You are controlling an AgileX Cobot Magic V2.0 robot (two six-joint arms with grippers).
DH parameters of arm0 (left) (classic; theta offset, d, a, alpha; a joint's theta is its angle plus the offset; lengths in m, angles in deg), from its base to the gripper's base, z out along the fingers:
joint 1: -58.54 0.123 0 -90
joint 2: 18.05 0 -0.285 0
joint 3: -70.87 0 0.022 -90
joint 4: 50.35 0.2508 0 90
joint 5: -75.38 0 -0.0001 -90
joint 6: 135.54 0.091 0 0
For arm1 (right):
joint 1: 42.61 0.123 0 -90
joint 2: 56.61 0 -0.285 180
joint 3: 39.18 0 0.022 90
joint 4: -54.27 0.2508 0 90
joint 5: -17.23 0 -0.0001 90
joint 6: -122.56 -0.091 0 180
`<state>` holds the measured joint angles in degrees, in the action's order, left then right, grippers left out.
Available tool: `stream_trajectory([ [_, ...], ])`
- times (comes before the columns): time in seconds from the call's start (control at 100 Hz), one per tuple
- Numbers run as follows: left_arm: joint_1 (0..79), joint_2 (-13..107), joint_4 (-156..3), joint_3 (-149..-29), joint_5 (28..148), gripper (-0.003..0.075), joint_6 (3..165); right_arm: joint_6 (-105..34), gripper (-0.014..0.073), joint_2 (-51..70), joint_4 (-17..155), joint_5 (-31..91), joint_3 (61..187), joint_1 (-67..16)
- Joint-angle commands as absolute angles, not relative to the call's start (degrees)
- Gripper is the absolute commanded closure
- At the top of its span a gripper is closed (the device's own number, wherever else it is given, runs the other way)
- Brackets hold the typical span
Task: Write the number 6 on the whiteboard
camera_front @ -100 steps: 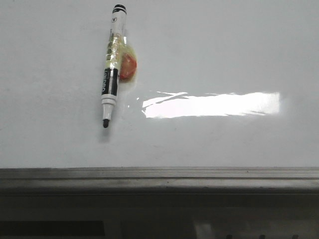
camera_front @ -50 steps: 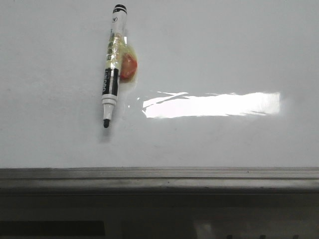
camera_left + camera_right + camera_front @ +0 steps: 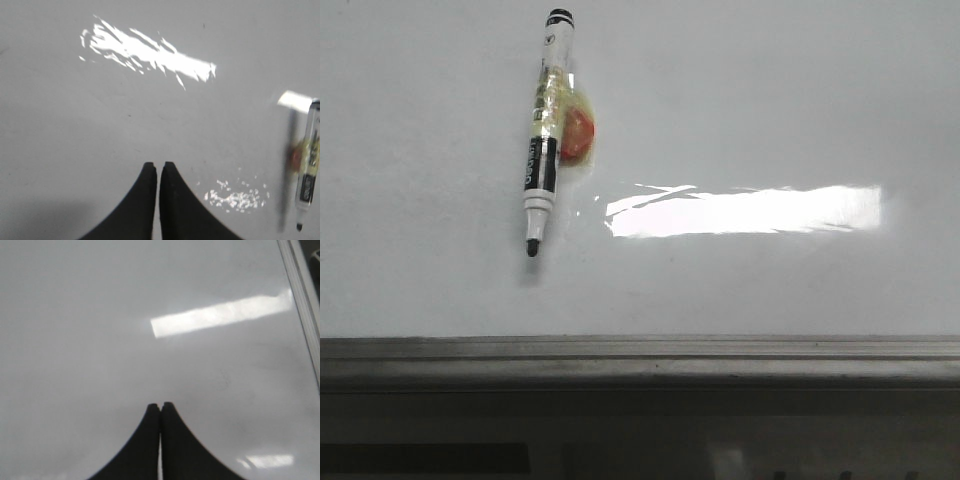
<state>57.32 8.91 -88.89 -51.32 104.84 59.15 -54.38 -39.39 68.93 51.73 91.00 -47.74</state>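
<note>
Nothing has shifted since a moment ago; the marker lies just where it did and no arm has come into the front view. The whiteboard [image 3: 740, 110] fills nearly everything, glossy white and lying flat, with a long bright bar of reflected light [image 3: 745, 211] across its middle. Along its near side runs the grey metal frame edge [image 3: 640, 350], with dark shadow below that I cannot make out. No drawn 6 shows on the board. The marker [image 3: 545, 125] rests uncapped near the far left, tip pointing toward the frame, an orange-red blob [image 3: 578, 136] touching its right side. The left claw [image 3: 156, 168] hangs over bare board, fingers pressed together, holding nothing. The right claw [image 3: 160, 407] is likewise pressed together, empty.
</note>
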Motion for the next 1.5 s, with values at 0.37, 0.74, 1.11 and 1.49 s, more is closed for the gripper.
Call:
stream_trajectory([
  [0.37,34.8,35.6,-89.9,-68.9,107.7,0.0263,68.7,-47.7,0.0228,-32.6,68.6,58.3,102.8,-45.9],
  [0.74,19.9,51.7,-95.7,-74.4,94.9,0.0293,68.4,-47.7,0.0265,-32.6,70.1,58.5,102.8,-45.9],
  [1.11,19.3,59.7,-98.2,-74.5,89.9,0.0305,68.3,-47.7,0.0265,-32.6,73.2,57.3,102.9,-45.9],
  [1.49,19.0,58.8,-96.6,-75.6,93.4,0.0741,75.8,-31.2,0.0265,-32.4,80.4,59.3,104.8,-43.2],
])
